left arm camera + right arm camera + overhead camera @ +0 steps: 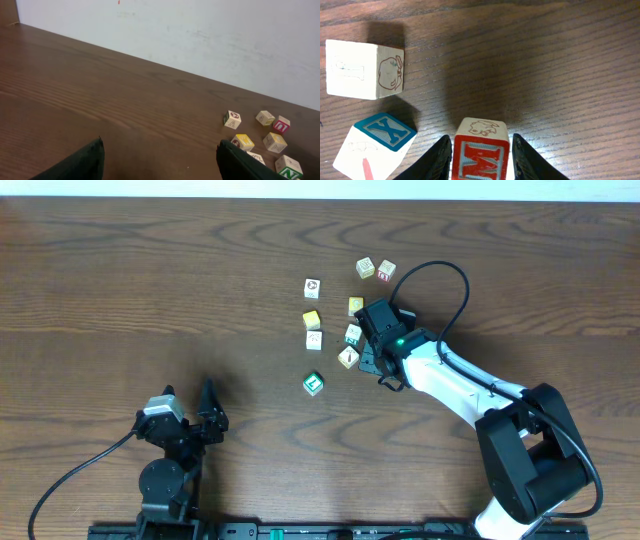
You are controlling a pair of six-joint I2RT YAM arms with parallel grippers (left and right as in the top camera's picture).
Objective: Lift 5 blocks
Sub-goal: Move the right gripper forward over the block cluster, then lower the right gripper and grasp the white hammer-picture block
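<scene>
Your left gripper (187,396) stands with its jaws partly apart over the tabletop (120,290), holding and touching nothing. The blocks (314,339) lie scattered right of centre. Your right gripper (481,139) is closing on the red-faced block (480,161), one finger at each side.

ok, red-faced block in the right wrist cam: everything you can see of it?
The red-faced block is a small pale wooden cube, upright and square, apparently resting on the dark wood table. The near face has a red border around a blue panel with a red letter, W or M, cut off by the frame. The top is bare wood with a line-drawn animal. The right tool is closing on it, black fingers just off both sides. No other block touches it.
</scene>
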